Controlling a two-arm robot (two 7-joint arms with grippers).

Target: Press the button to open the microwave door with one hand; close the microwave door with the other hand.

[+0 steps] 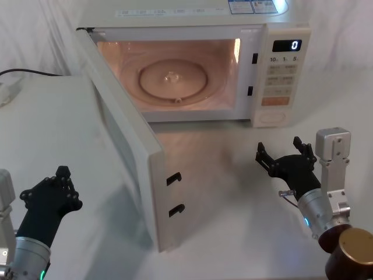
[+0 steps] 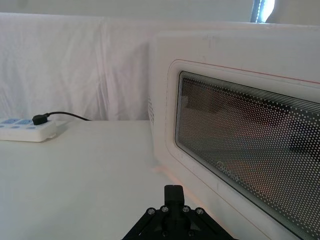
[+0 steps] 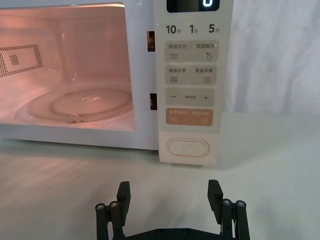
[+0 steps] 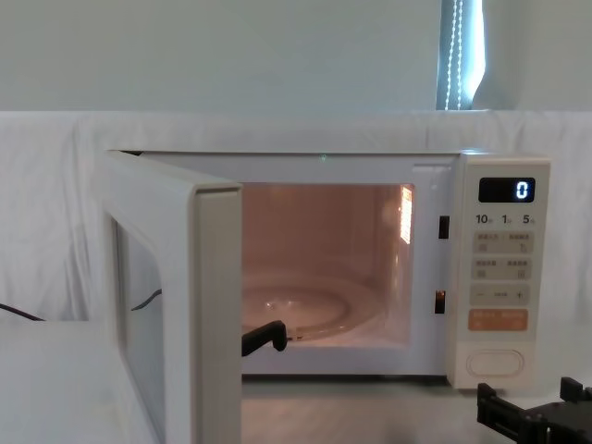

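Note:
The cream microwave point(image 1: 195, 13) stands at the back of the table, its cavity lit and its display showing "0". The microwave door point(image 1: 125, 137) is swung wide open toward me on the left; its window shows in the left wrist view point(image 2: 240, 150) and its edge in the chest view point(image 4: 215, 314). The button point(image 1: 272, 117) is the large pill-shaped key at the foot of the panel point(image 3: 188, 148) point(image 4: 495, 363). My right gripper point(image 1: 281, 153) point(image 3: 169, 197) point(image 4: 534, 409) is open, low in front of the button and apart from it. My left gripper point(image 1: 58, 179) point(image 2: 173, 192) is shut, outside the open door.
A glass turntable point(image 1: 173, 79) lies inside the cavity. A white power strip point(image 2: 25, 130) with a black cable point(image 1: 29, 73) lies at the far left of the table. White cloth hangs behind. Bare tabletop point(image 1: 227, 192) runs between the door edge and the right gripper.

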